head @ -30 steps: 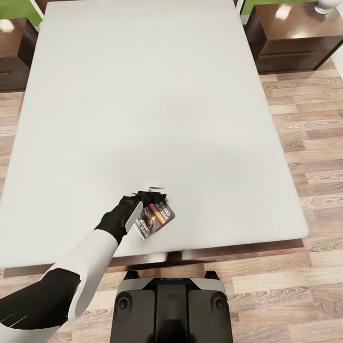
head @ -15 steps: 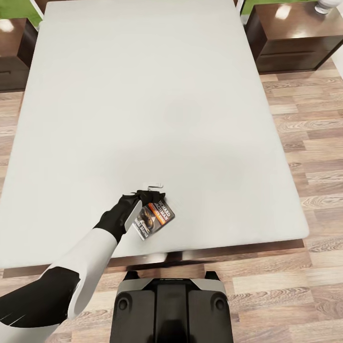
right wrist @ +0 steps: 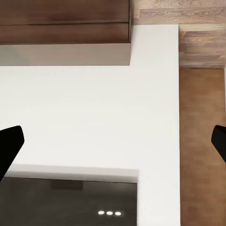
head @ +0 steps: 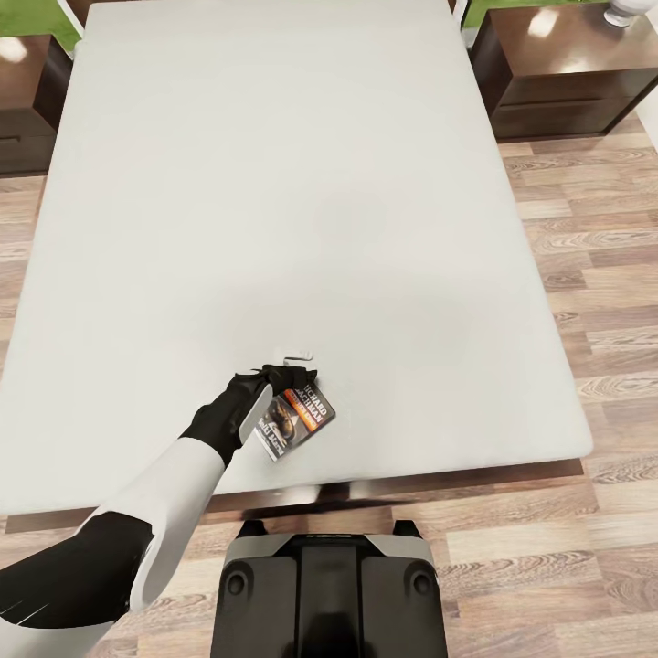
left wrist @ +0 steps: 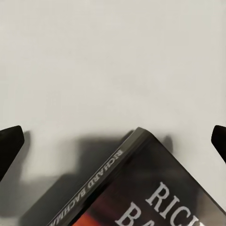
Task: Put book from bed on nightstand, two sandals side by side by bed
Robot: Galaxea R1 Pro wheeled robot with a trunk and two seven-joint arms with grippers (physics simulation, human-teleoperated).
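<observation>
Wood-plank floor (head: pixel 585 274) runs along both sides of the bed (head: pixel 302 183), whose pale mattress takes up most of the head view. Dark nightstands stand at the far left (head: pixel 23 110) and far right (head: pixel 567 78) corners. Near the bed's near edge, left of centre, the book (head: pixel 294 418) lies on the mattress, and the left tool (head: pixel 291 375) sits at its far end, its fingers spread wide with the book's corner (left wrist: pixel 146 188) between them, seemingly not yet pinched. The right tool (right wrist: pixel 113 141) is also spread wide.

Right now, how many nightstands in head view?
2: one nightstand at the bed's far left corner, the other nightstand at its far right corner. Both are partly cropped.
</observation>
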